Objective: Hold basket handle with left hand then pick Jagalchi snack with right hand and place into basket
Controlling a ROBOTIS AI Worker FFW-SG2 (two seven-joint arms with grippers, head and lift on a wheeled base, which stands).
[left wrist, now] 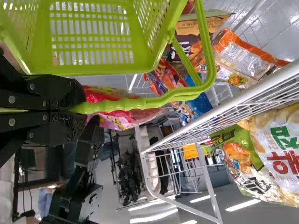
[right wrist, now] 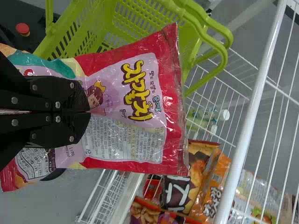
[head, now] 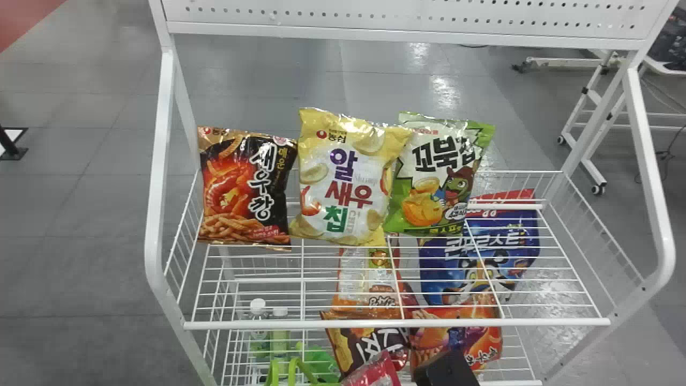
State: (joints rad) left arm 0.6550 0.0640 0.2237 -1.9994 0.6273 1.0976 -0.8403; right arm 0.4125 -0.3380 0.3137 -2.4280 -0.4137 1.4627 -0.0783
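Pinched, creased Jagalchi snack (right wrist: pixel 126 107); slotted basket (left wrist: pixel 93 70), probably plastic.

One rack (head: pixel 154 214) has two visible shelves. The upper shelf (head: pixel 396 323) bears three snack bags (head: pixel 340 177); the lower shelf (head: pixel 512 383) has two bottles (head: pixel 258 305) and at least four bags (head: pixel 482 249), overlapping. There are one basket (left wrist: pixel 93 69) and one Jagalchi snack (right wrist: pixel 163 88).

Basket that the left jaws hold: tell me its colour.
The basket is lime green, seen best in the left wrist view.
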